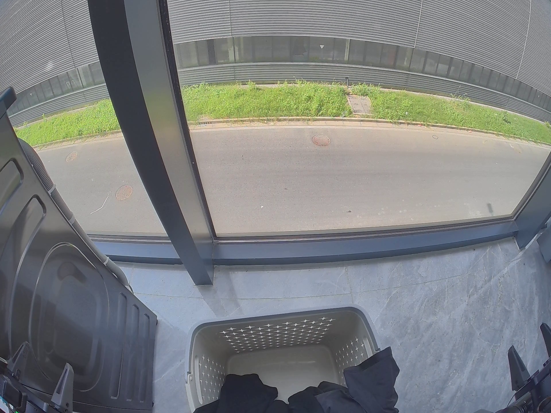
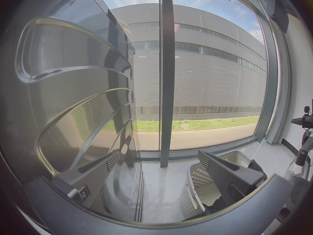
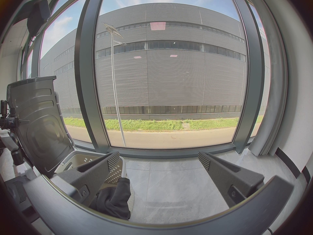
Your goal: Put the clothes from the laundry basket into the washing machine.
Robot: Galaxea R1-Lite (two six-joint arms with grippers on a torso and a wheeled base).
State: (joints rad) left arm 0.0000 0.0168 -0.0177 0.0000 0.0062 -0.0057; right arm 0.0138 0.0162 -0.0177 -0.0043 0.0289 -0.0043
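Head view: dark clothes (image 1: 370, 380) lie in the laundry basket (image 1: 275, 315), likely soft and light; pinch a raised fold. Left pincer (image 2: 158, 156) and right pincer (image 3: 158, 157) both spread, empty.

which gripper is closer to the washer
Left. The left gripper is right beside the washer; the right gripper is on the far side of the basket from it.

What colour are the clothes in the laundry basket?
The clothes are black, best seen in the head view, in the pale grey laundry basket.
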